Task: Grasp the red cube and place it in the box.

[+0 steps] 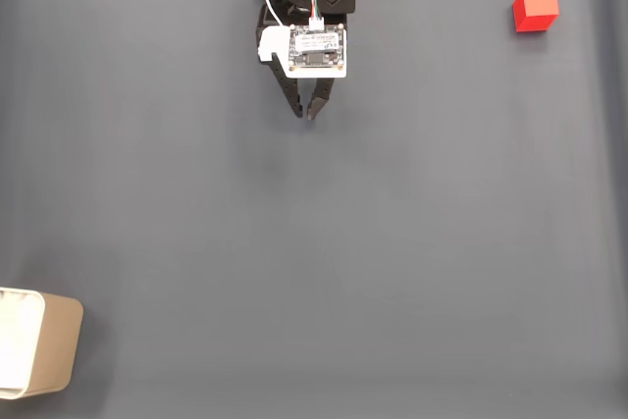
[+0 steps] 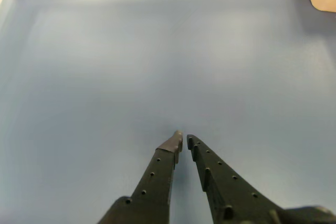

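hand [image 1: 306, 115] tips nearly pressed together, holding nothing | red cube [image 1: 535, 8] well off to its right in the fixed view, box [image 1: 37, 342] far lower-left | cube looks light, stiff, matte – spread wide, pinch two opposite flat faces

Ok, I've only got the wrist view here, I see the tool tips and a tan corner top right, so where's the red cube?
Observer: In the fixed view the red cube sits near the top right corner of the grey mat, far to the right of the tool.
Operator: Is that tan corner the box?
Observer: Yes. The fixed view shows the box at the bottom left edge, with a white inside.
Operator: Anything in the tool?
Observer: No. Its fingers are nearly together with nothing between them, well apart from the cube.
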`<state>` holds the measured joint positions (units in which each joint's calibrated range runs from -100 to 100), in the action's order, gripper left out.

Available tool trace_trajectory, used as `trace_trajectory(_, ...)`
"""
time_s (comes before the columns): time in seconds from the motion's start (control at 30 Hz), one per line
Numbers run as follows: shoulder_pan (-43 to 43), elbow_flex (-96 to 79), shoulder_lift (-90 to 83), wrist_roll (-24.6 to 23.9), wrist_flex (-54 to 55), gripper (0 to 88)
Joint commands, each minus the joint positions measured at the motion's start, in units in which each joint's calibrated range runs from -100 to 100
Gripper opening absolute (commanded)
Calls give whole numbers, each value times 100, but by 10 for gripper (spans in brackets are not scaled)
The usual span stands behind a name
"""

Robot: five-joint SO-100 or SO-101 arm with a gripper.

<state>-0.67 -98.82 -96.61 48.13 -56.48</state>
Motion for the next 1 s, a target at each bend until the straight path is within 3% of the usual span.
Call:
trace_trajectory(0.0, 53, 320, 207, 34, 435, 0)
trace_trajectory(0.97, -153, 3058, 2252, 98, 1673, 0)
